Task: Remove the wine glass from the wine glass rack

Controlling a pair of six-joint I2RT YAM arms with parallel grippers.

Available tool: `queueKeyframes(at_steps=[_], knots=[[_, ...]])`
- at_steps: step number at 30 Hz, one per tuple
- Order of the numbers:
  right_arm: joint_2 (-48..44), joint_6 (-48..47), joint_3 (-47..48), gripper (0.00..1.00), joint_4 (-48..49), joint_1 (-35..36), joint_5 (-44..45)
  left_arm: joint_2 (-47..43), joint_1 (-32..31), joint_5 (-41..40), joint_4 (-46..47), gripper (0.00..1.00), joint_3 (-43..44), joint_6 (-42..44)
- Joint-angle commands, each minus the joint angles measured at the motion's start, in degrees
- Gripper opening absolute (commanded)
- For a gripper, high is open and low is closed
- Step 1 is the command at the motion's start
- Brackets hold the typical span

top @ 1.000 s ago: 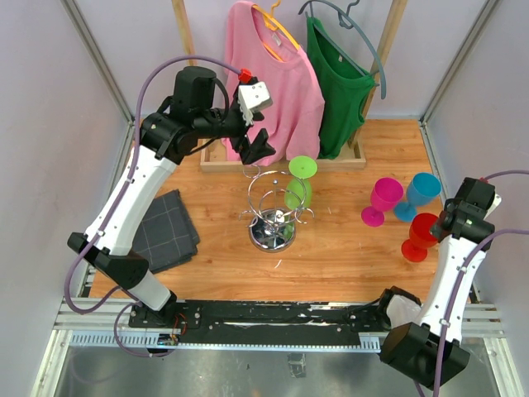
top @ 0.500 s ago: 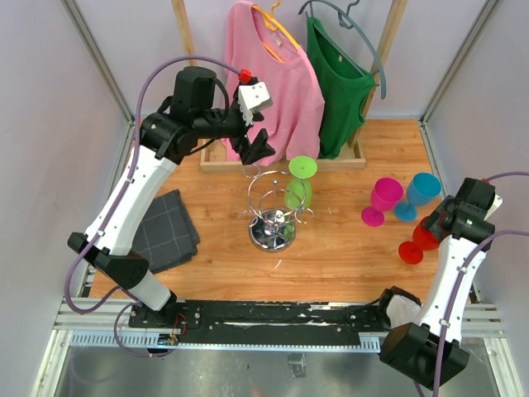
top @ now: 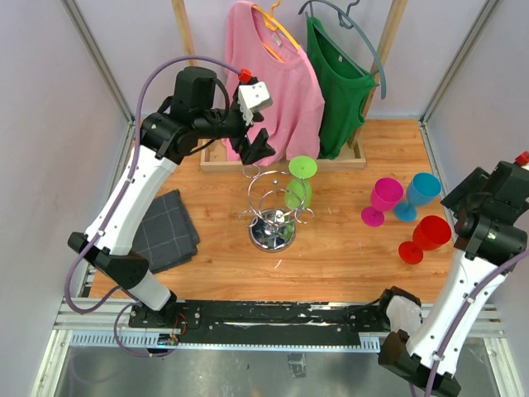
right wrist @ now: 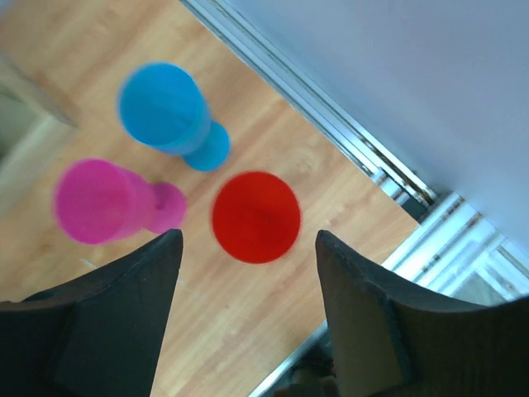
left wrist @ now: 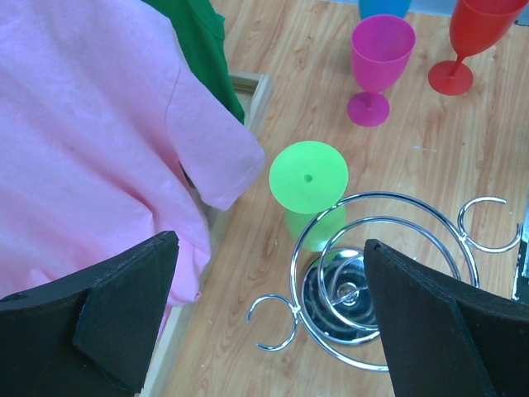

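Note:
The chrome wine glass rack (top: 272,225) stands mid-table, and a green wine glass (top: 299,184) hangs upside down from one of its looping arms. In the left wrist view the green wine glass (left wrist: 308,178) shows foot up, beside the rack's mirrored base (left wrist: 331,294). My left gripper (top: 254,149) hovers open above and behind the rack, holding nothing. A red wine glass (right wrist: 255,217) stands upright on the table at the right. My right gripper (right wrist: 248,240) is open high above it, not touching it.
A magenta glass (top: 383,199) and a blue glass (top: 420,193) stand just behind the red one (top: 426,237). A wooden clothes rack (top: 281,161) at the back carries a pink shirt (top: 277,83) and a green shirt (top: 339,87). A dark folded cloth (top: 165,230) lies at the left.
My right gripper has opened, let go of the red glass and lifted away to the right. The red glass now stands alone on the table. The left arm has not moved.

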Motion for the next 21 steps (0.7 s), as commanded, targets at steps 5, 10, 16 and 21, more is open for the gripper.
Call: queueKeyframes(at_steps=[5,10,16,21], knots=[[7.9,5.1,19.1,0.60,-3.6,2.4,-19.0,3.0,0.3,-5.1,1.9,0.99,2.5,-6.7],[11.9,9.4,22.0,0.62,-1.3,20.4,-11.4,3.2,0.8,-9.8,4.0,0.99,1.9,-10.4],[18.0,16.4,18.1,0.65,9.0,40.8,-8.2,3.5,2.3,-13.5,4.3,1.00,1.7,-13.9],[22.9,19.6,17.2,0.65,14.4,42.5,-16.7,1.8,4.6,-13.9,4.9,0.99,0.2,-16.1]])
